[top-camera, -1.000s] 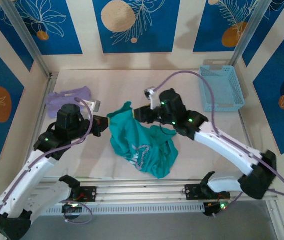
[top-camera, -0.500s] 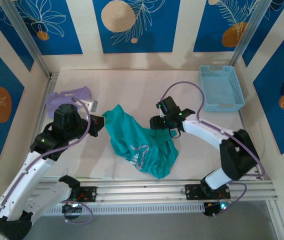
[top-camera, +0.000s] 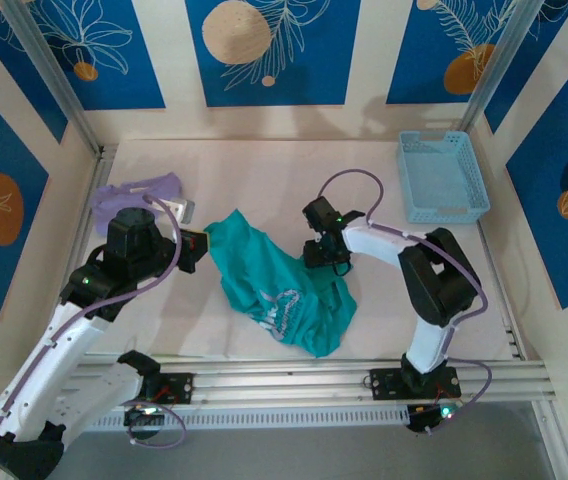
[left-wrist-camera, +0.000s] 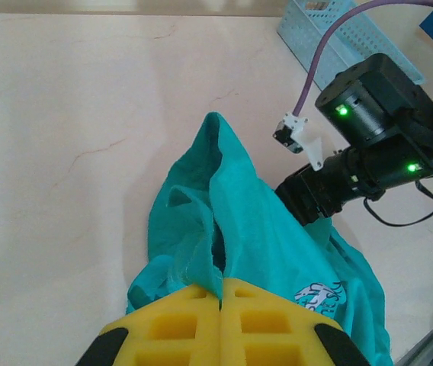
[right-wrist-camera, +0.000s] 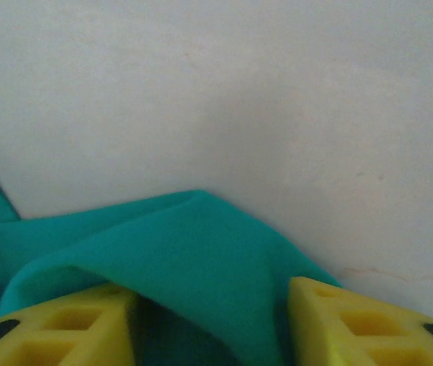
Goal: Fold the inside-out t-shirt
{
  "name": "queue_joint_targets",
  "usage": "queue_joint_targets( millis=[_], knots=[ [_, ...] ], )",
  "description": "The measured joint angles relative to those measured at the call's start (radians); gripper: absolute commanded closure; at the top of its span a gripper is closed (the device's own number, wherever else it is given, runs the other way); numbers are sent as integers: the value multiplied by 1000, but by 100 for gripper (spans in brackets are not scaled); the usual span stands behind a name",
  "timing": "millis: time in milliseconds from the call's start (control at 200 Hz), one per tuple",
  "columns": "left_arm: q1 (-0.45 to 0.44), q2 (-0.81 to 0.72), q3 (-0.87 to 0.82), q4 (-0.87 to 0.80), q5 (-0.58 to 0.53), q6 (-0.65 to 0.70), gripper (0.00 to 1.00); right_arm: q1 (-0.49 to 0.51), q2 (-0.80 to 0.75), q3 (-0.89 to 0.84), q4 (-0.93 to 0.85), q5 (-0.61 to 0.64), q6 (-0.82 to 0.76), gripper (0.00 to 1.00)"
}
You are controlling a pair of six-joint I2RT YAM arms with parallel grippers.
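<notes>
A: Starting at the left edge of the table (top-camera: 264,170), what's there?

B: A lavender garment (top-camera: 129,195), bunched up and well apart from the work. Just right of it, the left gripper (top-camera: 200,250) is at the left side of the t-shirt (top-camera: 264,280). From its wrist camera, the yellow pads (left-wrist-camera: 178,324) are pressed together with a fold of teal cloth pinched between them.

A: And the shirt itself?

B: It's crumpled in the middle of the table, running towards the near edge, with the pale print (top-camera: 282,303) on its near part. Nothing about it is flat or squared.

A: Then the right side?

B: The right gripper (top-camera: 322,256) is down at the shirt's right edge. Its fingers (right-wrist-camera: 354,324) stand apart with a ridge of fabric lying in the gap, and they're not clamped on it as far as I can see. The basket (top-camera: 442,178) sits in the far right corner, out of the way.

A: So which step is this?

B: I'd say taking hold, ahead of any fold. One side is gripped and the other is about to be.

A: What does the next move need?

B: The right jaws should shut on that ridge, catching a single edge and not a bunch. Then both arms should draw apart to spread the cloth flat.
</notes>
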Motion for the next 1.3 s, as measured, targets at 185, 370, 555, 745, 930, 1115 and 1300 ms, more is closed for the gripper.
queue_joint_targets(
  millis=[185,370,555,745,930,1115,1300],
  knots=[
    [0,2,0,-3,-26,1,100,-3,1,8,-1,25,-29,100],
    [7,48,51,-1,-74,0,100,-67,-163,27,6,76,-63,100],
    [87,148,248,27,-70,-3,100,-230,-430,88,82,97,-80,100],
    [226,127,362,132,22,-37,100,-349,-734,-21,185,110,-72,100],
    [250,69,178,205,140,-71,100,-351,-839,-266,200,101,-34,96],
    [252,130,-26,211,275,-117,100,-344,-784,-426,153,70,-4,89],
    [252,133,-58,193,385,-137,100,-323,-744,-397,107,61,-19,74]
  ],
)
